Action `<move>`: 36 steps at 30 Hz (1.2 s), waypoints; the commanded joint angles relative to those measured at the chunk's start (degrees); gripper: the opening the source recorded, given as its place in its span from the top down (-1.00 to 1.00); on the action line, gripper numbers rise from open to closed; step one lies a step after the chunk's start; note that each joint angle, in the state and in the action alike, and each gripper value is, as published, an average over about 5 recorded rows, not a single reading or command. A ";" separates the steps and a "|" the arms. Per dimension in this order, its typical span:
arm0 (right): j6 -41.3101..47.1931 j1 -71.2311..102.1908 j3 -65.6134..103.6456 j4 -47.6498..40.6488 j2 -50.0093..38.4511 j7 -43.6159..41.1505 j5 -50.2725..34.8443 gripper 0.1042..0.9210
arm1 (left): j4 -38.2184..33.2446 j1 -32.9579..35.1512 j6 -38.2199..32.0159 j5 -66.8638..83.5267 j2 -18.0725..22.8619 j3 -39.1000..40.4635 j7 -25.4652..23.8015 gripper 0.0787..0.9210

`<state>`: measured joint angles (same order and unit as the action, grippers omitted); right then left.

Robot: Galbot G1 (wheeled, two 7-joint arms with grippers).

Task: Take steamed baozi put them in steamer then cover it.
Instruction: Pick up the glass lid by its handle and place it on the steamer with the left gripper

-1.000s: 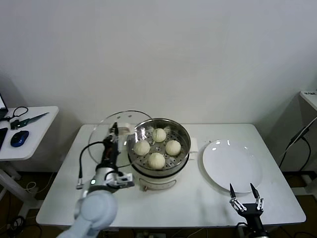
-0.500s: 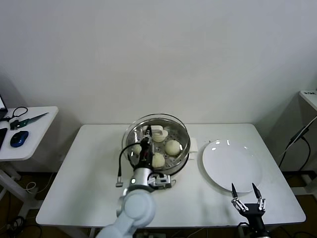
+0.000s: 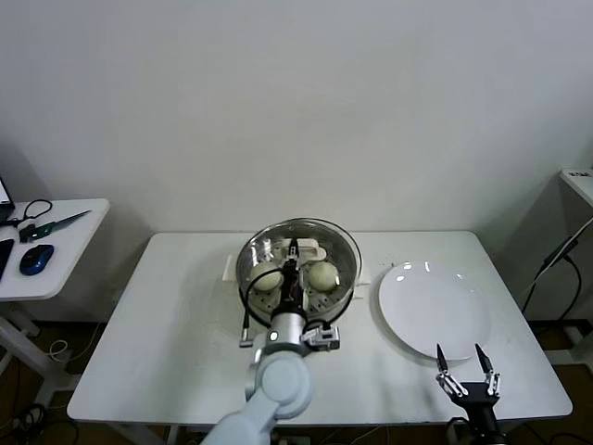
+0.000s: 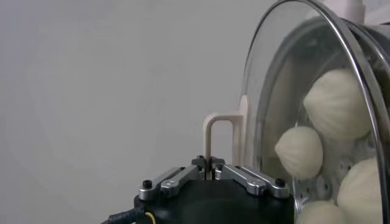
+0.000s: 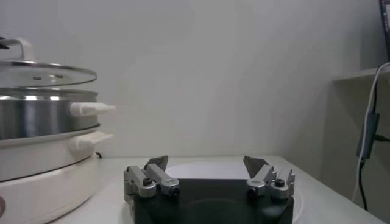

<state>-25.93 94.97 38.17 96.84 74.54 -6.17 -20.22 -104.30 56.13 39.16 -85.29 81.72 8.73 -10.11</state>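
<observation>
So the left gripper (image 3: 293,252) is sitting right over the steamer (image 3: 296,278), pinched tight on the cream-white handle (image 4: 214,135) of the cover (image 3: 297,248). From the left wrist view you can see the jaws squeezed together on the lower end of that handle, with the glass dome just beyond them and the steamed baozi (image 4: 339,103) visible through the glass. The left arm comes up from the near edge of the white table (image 3: 167,352) and blocks the front of the pot in the head view.

From the side, in the right wrist view, the cover (image 5: 46,73) looks level and sits a touch above the steel rim of the steamer (image 5: 42,115), with a thin gap between them, so I can't say it's actually seated. The buns are inside the pot under the glass; in the head view only two show clearly, either side of the wrist.

The right gripper (image 3: 467,373) is parked near the front right edge of the table, fingers spread wide with nothing in them, just in front of the white plate (image 3: 435,311). It's well apart from the steamer.
</observation>
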 commanded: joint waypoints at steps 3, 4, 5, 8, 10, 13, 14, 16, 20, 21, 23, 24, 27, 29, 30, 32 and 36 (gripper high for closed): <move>-0.31 0.03 0.19 -0.01 -0.02 0.00 -0.18 -0.76 | 3.87 -0.81 0.40 -2.71 1.30 0.26 -0.16 0.86; -0.32 0.03 0.19 -0.01 -0.01 -0.02 -0.18 -0.76 | 3.99 -0.81 0.40 -2.78 1.30 0.19 -0.18 0.86; -0.34 0.03 0.17 -0.01 0.01 -0.03 -0.18 -0.76 | 4.10 -0.80 0.44 -2.78 1.29 0.15 -0.22 0.86; -0.37 0.02 0.13 0.02 0.11 -0.07 -0.13 -0.76 | 4.27 -0.76 0.47 -2.88 1.29 0.12 -0.42 0.86; -0.39 0.03 0.10 0.06 0.18 -0.10 -0.09 -0.76 | 4.44 -0.79 0.45 -3.09 1.23 0.10 -0.67 0.86; -0.45 0.08 0.08 0.10 0.27 -0.14 -0.05 -0.76 | 4.59 -0.90 0.42 -3.59 1.06 0.02 -1.26 0.86; -0.49 0.11 0.08 0.09 0.28 -0.14 -0.05 -0.76 | 4.59 -0.93 0.43 -3.75 1.01 -0.02 -1.46 0.86; -0.57 0.17 0.07 0.05 0.30 -0.17 -0.05 -0.76 | 4.60 -0.94 0.47 -4.10 0.91 -0.14 -1.89 0.86; -0.76 0.18 0.02 0.02 0.35 -0.25 0.02 -0.76 | 4.53 -0.88 0.66 -4.36 0.81 -0.28 -2.49 0.86; -0.79 0.17 -0.02 0.05 0.37 -0.25 0.03 -0.76 | 4.49 -0.89 0.70 -4.37 0.81 -0.27 -2.62 0.86; -0.78 0.14 -0.10 0.14 0.43 -0.25 0.01 -0.76 | 4.40 -0.93 0.74 -4.32 0.81 -0.23 -2.90 0.86; -0.73 0.12 -0.14 0.20 0.45 -0.24 -0.02 -0.76 | 4.33 -0.97 0.71 -4.23 0.82 -0.18 -3.01 0.86; -0.41 0.03 -0.26 0.30 0.50 -0.22 -0.11 -0.76 | 3.94 -1.03 0.64 -3.63 0.76 0.06 -3.33 0.86; -0.20 -0.05 -0.33 0.30 0.49 -0.23 -0.14 -0.76 | 3.37 -1.07 0.83 -2.60 0.61 0.33 -3.29 0.86; -0.07 -0.09 -0.36 0.29 0.49 -0.24 -0.12 -0.76 | 2.96 -1.12 1.00 -1.89 0.48 0.51 -3.22 0.86; 0.18 -0.18 -0.39 0.26 0.47 -0.24 -0.03 -0.76 | 2.02 -1.23 1.39 -0.46 0.19 0.87 -3.11 0.80; 1.00 -0.29 -0.44 0.31 0.44 -0.39 0.16 -0.76 | -0.43 -1.48 2.00 1.98 -0.84 1.67 -3.44 0.56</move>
<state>-25.77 94.74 37.79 97.06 75.01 -6.42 -20.15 -102.63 54.66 40.81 -86.24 81.34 9.96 -13.37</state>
